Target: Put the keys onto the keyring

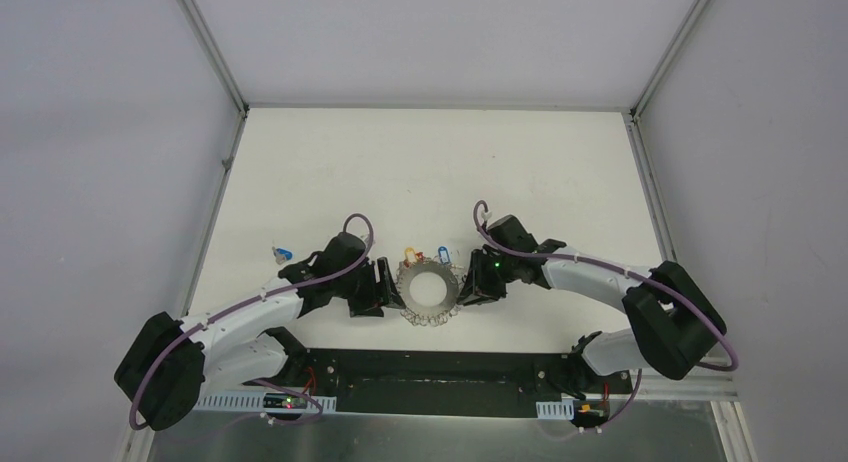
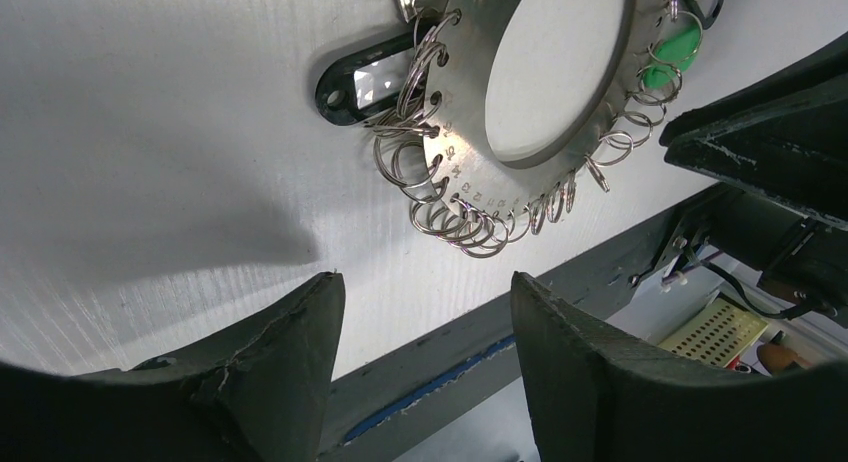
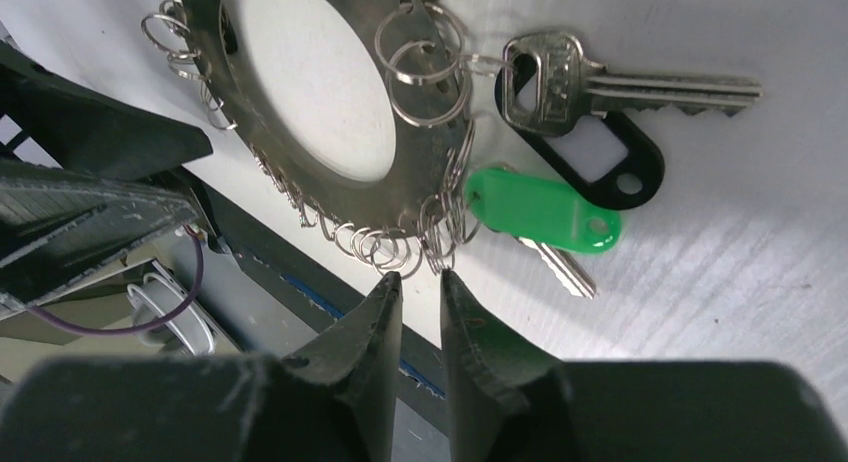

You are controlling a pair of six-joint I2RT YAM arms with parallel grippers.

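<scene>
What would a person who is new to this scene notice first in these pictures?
The big silvery keyring, fringed all round with small wire loops, lies on the white table between the left claw and the right claw. At its rim on the right claw's side lie a bright green tag and a silver key over a black tag. The right claw's fingers are nearly together, just at the loops.

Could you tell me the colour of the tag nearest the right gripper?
That tag is green; the right wrist view shows it best.
</scene>
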